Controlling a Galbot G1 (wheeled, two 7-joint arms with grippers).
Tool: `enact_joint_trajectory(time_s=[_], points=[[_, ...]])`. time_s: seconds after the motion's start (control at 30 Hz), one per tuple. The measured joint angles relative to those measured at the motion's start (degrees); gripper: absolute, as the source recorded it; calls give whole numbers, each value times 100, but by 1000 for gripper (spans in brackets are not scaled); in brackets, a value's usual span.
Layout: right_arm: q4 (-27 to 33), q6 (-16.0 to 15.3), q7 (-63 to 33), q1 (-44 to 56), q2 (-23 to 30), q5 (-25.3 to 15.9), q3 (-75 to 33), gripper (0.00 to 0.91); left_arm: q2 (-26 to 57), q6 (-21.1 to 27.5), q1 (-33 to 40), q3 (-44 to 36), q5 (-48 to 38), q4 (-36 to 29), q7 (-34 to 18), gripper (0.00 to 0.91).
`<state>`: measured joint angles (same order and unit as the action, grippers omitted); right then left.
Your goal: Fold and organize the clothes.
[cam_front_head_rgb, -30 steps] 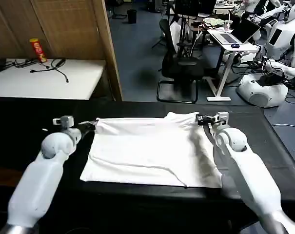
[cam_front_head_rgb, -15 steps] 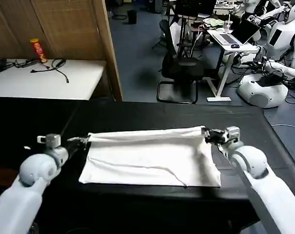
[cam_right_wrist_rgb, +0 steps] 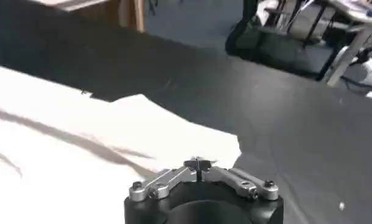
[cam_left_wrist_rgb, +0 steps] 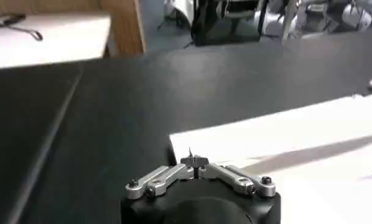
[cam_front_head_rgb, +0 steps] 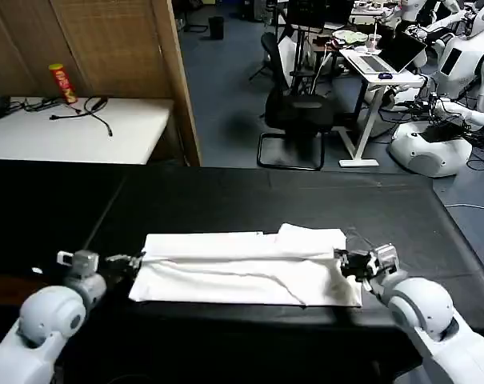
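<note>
Black table [cam_front_head_rgb: 226, 196]: both grippers, left [cam_front_head_rgb: 134, 262] and right [cam_front_head_rgb: 343, 262], clamp the T-shirt [cam_front_head_rgb: 242, 268] corners; lay fold edges flush.

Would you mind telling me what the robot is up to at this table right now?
It is folding a white T-shirt on the black table. The left gripper and right gripper are shut at the shirt's two side edges, low and near the table's front. The far half has been drawn toward the robot, leaving the shirt a narrow folded band.
</note>
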<state>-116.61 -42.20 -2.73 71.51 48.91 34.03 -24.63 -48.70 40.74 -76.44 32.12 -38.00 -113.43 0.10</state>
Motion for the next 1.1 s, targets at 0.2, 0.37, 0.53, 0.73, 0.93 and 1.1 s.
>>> enact_joint_trajectory(time_s=[0.2, 0.37, 0.53, 0.73, 0.93, 1.1], points=[[-390, 0, -144, 306, -59, 431, -447, 878, -5, 138, -290, 154, 101, -252, 14, 878], [-523, 0, -381, 309, 33, 624, -819, 878, -92, 147, -430, 376, -77, -576, 11, 878], [-89, 9, -603, -100, 351, 445, -688, 878, -235, 51, -227, 381, -205, -542, -196, 878], [821, 479, -636, -695, 873, 236, -343, 878, -621, -174, 518, 176, -458, 103, -359, 878], [1490, 661, -573, -1014, 1213, 79, -162, 878, -993, -192, 948, 49, -446, 705, -359, 878], [1769, 717, -513, -1146, 1385, -13, -89, 683, -1151, -182, 1029, 39, -543, 1007, -338, 878]])
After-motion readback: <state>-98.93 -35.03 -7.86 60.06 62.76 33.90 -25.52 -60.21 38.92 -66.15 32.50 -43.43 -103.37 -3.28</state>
